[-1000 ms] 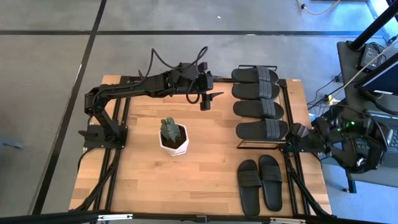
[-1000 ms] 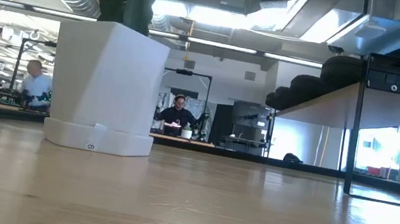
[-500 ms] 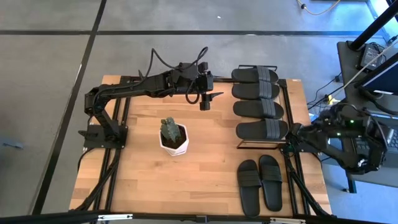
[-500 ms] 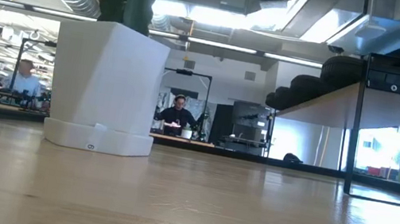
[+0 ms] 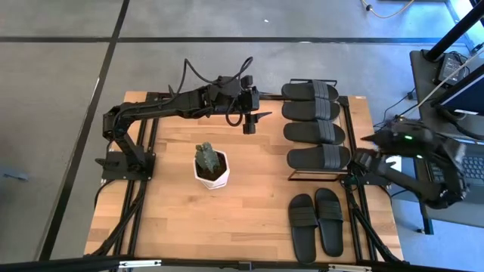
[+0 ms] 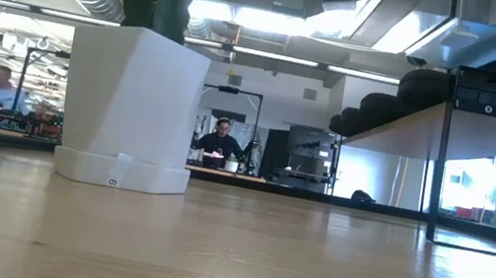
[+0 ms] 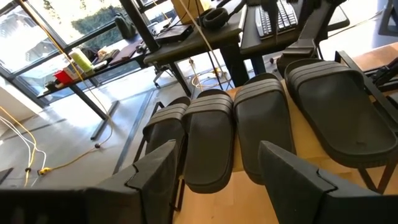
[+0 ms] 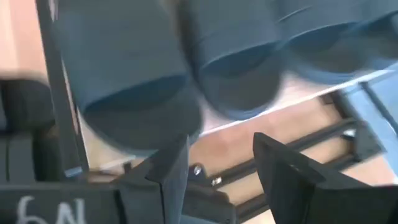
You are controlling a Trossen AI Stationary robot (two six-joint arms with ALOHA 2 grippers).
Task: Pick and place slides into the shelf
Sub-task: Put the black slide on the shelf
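Beside the shelf (image 5: 293,178), at the table's right edge, the right gripper (image 5: 368,139) has been turned and shifted sideways by the frame within the last second, its fingers set apart and empty; a fresh reach is probably being prepared. Four slides (image 5: 318,134) are seen on the shelf, just beside it. Two slides (image 5: 317,222) remain on the tabletop, nearer the front. The left gripper (image 5: 250,121), also spread and empty, is parked beside the shelf's far end.

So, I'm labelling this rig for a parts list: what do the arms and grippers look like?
Both arms are dark and jointed. A black cable loops above the left arm. The left gripper and right gripper have flat, angular dark fingers; white handwriting marks the right wrist.
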